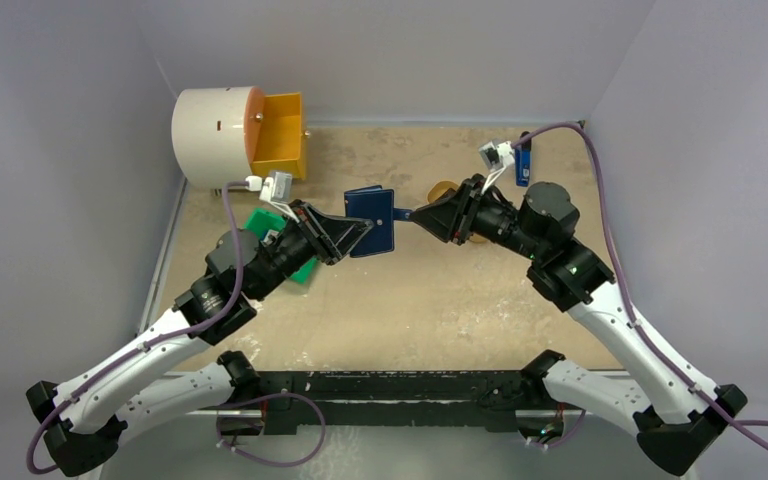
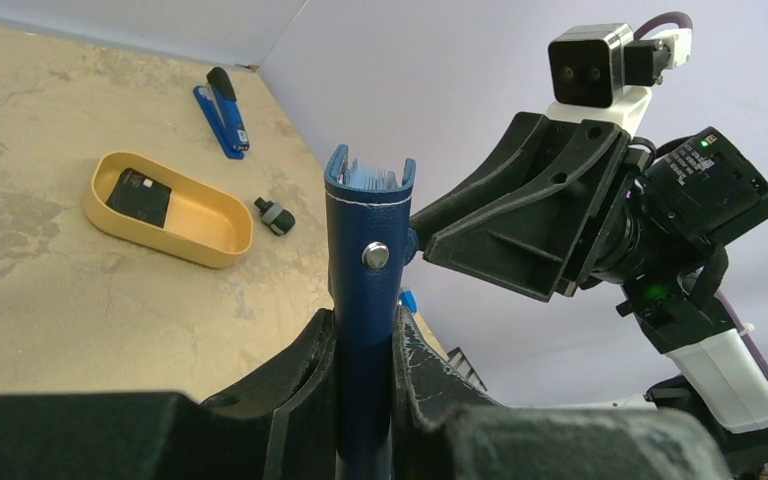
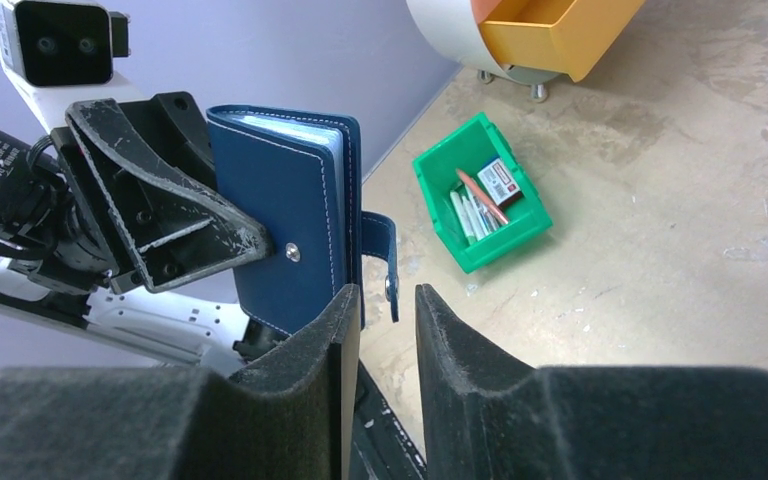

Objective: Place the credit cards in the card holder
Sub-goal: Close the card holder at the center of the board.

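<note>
There is one blue wallet [image 1: 372,215], one green bin [image 3: 502,248], one yellow tray [image 2: 160,248], one blue stapler [image 2: 222,115] and one white drum [image 1: 210,135] with one orange drawer [image 1: 278,140]. The tray holds one black item [image 2: 140,195]. Two grippers show: left gripper [image 1: 367,229], right gripper [image 3: 388,300].

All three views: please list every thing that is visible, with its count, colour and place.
card holder: 1, navy, held in the air, centre
drum with drawer: 1, white with orange, far left corner
bin: 1, green, left side; pens and a box inside
tray: 1, mustard, right side; black item inside
stapler: 1, blue, far right
small cylinder: 1, grey and black, beside the tray
table: 1, beige
left pincer: 1, black, shut on the card holder
right pincer: 1, black, open at the snap tab
</note>
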Robot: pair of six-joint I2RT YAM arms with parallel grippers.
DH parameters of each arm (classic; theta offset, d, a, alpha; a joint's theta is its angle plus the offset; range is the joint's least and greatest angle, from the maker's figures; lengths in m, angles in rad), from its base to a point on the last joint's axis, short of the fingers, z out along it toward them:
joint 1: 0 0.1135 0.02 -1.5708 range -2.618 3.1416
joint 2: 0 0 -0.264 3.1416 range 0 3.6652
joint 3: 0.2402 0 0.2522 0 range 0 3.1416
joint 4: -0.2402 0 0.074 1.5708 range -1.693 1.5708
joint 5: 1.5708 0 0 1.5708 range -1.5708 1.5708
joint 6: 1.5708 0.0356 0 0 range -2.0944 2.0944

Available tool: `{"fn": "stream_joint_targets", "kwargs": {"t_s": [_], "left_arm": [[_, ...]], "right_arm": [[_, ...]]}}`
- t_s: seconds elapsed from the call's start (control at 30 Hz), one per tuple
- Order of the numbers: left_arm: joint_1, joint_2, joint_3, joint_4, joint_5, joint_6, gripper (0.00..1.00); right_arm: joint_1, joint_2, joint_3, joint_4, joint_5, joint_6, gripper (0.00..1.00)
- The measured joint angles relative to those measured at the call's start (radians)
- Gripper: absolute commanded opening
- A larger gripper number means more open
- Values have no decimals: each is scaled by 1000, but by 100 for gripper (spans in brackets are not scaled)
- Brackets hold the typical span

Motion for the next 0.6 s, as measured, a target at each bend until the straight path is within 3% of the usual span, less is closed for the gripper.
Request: {"fn": "stream_joint_targets", "kwargs": {"t_s": [0.6], "left_arm": [[0,-10,0,0,0,0,0]], "right_arm": [[0,23,0,6,-29,-1,4]]}}
